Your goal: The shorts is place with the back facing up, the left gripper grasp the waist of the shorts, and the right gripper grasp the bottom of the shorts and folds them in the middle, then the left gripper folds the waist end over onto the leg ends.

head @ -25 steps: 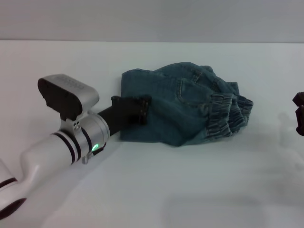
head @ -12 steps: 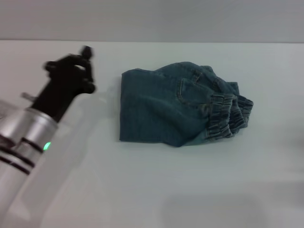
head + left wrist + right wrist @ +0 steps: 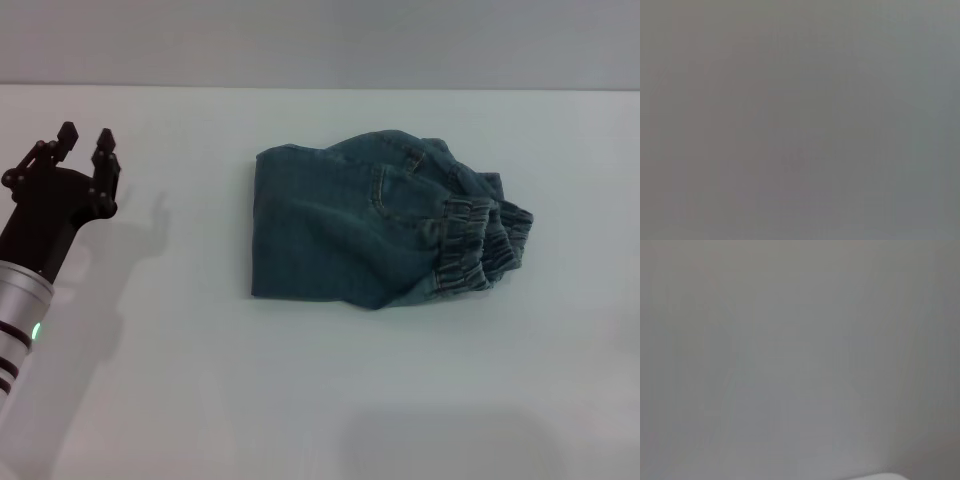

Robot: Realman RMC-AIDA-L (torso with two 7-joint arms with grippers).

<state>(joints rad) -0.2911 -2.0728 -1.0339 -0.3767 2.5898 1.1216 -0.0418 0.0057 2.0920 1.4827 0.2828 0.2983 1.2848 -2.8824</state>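
Observation:
The faded blue denim shorts lie folded in a compact bundle at the middle of the white table in the head view. Their ruffled elastic waist sits on the bundle's right end, on top of the other layers. A patch pocket faces up near the top. The leg ends are not distinguishable. My left gripper is raised at the far left, well away from the shorts, open and holding nothing. The right gripper is out of view. Both wrist views show only blank grey.
The table's far edge meets a grey wall. The left arm casts a shadow on the tabletop beside it.
The left gripper was at the left edge of the folded shorts a second ago; it has pulled back to the far left. The right gripper at the right edge has left view.

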